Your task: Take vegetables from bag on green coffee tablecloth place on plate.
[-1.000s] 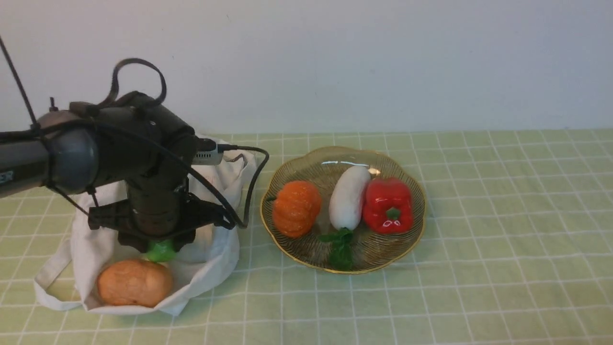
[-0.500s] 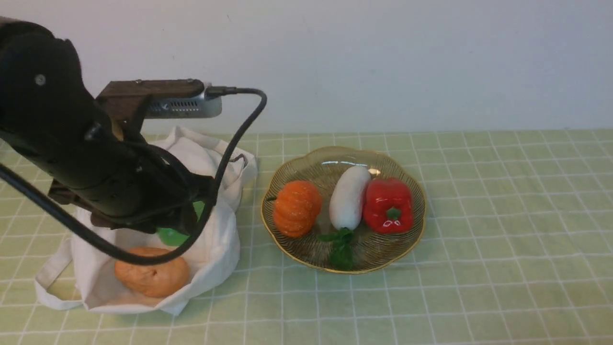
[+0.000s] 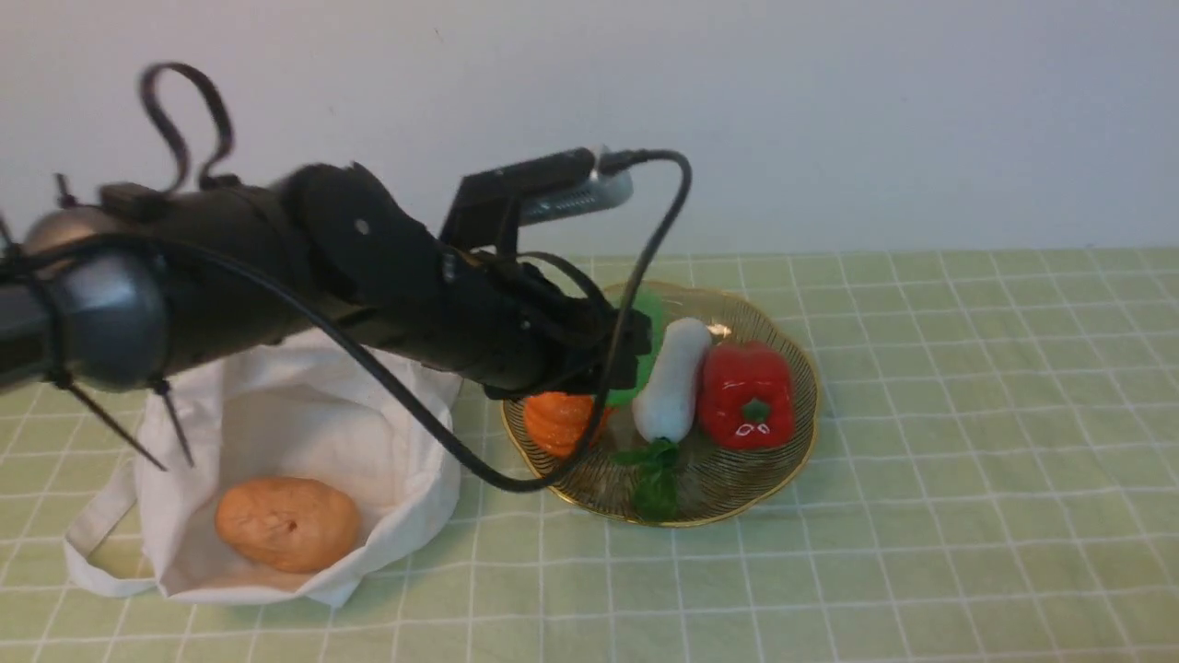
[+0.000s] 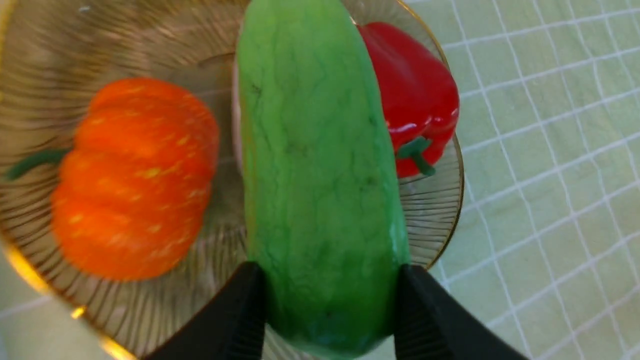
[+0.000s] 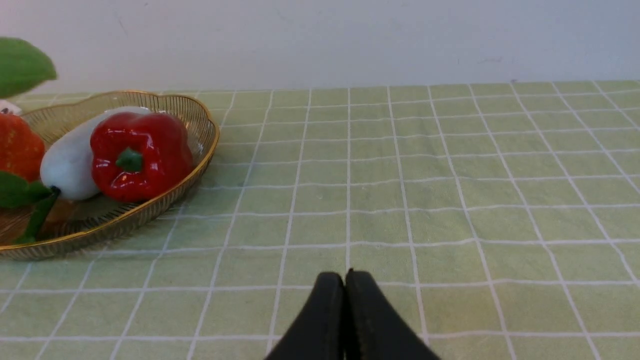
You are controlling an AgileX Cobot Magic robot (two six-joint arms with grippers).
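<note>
My left gripper [image 3: 619,361] is shut on the light-green cucumber [image 3: 647,311], holding it in the air over the amber plate [image 3: 794,433]. In the left wrist view the cucumber [image 4: 320,165] sits between the black fingers [image 4: 235,320], above the gap between pumpkin and pepper. The white bag [image 3: 276,414] lies open at the left on the green tablecloth [image 3: 967,414]. My right gripper [image 5: 345,281] is shut and empty, low over the cloth to the right of the plate [image 5: 202,150].
On the plate lie an orange pumpkin [image 3: 555,424], a white radish [image 3: 672,378] with dark leaves and a red bell pepper [image 3: 748,391]. A brown potato-like piece [image 3: 287,523] rests in the bag's mouth. A wall stands behind the table.
The left arm has lifted the cucumber out of the bag and carried it rightward to above the plate. The brown piece in the bag has shifted slightly.
</note>
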